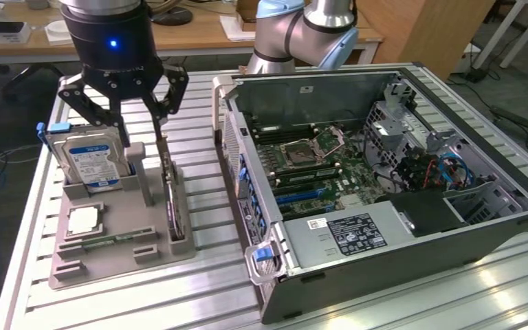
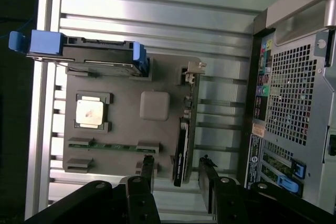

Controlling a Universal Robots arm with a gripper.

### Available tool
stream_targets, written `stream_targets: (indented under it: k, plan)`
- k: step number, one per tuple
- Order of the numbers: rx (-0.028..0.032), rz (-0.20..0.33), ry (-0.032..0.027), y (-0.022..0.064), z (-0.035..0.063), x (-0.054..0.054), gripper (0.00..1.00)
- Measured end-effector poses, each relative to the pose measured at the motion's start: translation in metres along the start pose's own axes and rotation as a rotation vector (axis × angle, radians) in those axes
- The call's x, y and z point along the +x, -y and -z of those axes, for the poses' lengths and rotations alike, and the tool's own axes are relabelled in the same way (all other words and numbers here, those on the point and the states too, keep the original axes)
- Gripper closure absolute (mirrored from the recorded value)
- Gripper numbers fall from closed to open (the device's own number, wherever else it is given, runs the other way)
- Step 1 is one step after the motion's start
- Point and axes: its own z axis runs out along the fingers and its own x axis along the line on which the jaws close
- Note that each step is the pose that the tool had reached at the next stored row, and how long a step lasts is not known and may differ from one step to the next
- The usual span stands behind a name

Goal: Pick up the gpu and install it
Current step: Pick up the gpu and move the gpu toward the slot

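A: Tool state?
B: The black two-fingered gripper [image 1: 142,137] hangs released, fingers spread above the gpu [image 1: 174,206], a thin dark card.
A: Where's it sitting?
B: On edge at the grey holder tray's [image 1: 108,256] three-o'clock side, exterior view; bare slats [image 1: 211,227], then the open black computer case [image 1: 411,254].

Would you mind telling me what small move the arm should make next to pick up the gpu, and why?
Probably lower straight down a little. The gripper is open and, in the wrist view, the gpu, standing on edge in the grey holder, lies in line between its fingers, which seem to hang just above the card.
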Motion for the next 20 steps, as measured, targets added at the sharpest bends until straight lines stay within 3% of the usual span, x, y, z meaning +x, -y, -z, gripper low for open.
stream_targets:
  k: [20]
  plan:
    - [0.0,0.0,0.0005,0.0002,-0.0059,-0.0007,0.53]
